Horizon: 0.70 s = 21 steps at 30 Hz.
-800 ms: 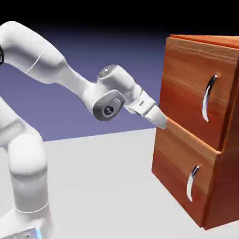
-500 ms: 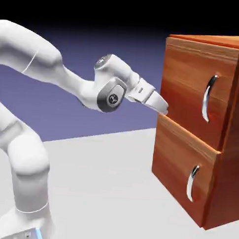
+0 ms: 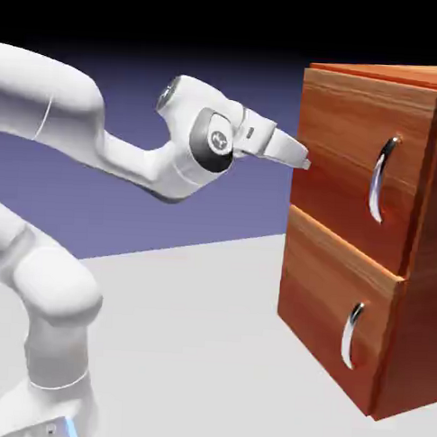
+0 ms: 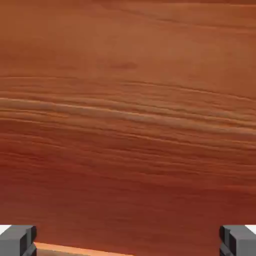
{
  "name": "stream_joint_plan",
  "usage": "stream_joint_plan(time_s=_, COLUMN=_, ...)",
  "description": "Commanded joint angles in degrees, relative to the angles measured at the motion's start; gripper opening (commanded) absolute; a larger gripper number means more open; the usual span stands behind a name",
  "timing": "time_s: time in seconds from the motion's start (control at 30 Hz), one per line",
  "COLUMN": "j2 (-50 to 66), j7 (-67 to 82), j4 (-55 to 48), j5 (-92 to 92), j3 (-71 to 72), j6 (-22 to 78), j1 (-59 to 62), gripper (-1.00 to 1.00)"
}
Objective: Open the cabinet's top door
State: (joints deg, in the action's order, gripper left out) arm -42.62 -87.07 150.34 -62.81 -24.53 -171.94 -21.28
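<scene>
At the exterior view's upper right, the cabinet (image 3: 344, 310) is standing with its top door (image 3: 348, 148) closed, the claw (image 3: 306, 164) hovering left of the handle (image 3: 378, 181). Only the hand view is showing the claw spread wide, wood grain filling the frame.

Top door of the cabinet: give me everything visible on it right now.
The cabinet's top door is a tall, flat panel of what looks like reddish-brown wood, with wavy, mostly horizontal grain, lighter above and deeper red below. A curved, shiny silver handle stands upright on it, toward the exterior view's right edge of the panel. The door looks closed, directly above the shorter lower door. The open gripper is at its side away from the handle; whether it touches the panel, I can't tell. Nothing grips the handle.
</scene>
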Motion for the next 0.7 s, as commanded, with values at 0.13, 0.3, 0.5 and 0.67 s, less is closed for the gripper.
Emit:
stream_joint_plan(time_s=0.13, j2=-1.98, j7=-8.85, j4=-2.11, j5=-12.46, j3=-4.87, j6=0.41, j1=-4.09, gripper=0.00)
stream_joint_plan(time_s=0.3, j2=-3.95, j7=-17.70, j4=-4.23, j5=-24.92, j3=-9.73, j6=0.82, j1=-8.17, gripper=0.00)
stream_joint_plan(time_s=0.5, j2=-6.33, j7=-28.32, j4=-6.76, j5=-39.87, j3=-15.57, j6=1.31, j1=-13.07, gripper=0.00)
stream_joint_plan(time_s=0.67, j2=-8.30, j7=-37.17, j4=-8.88, j5=-52.33, j3=-20.44, j6=1.72, j1=-17.16, gripper=0.00)
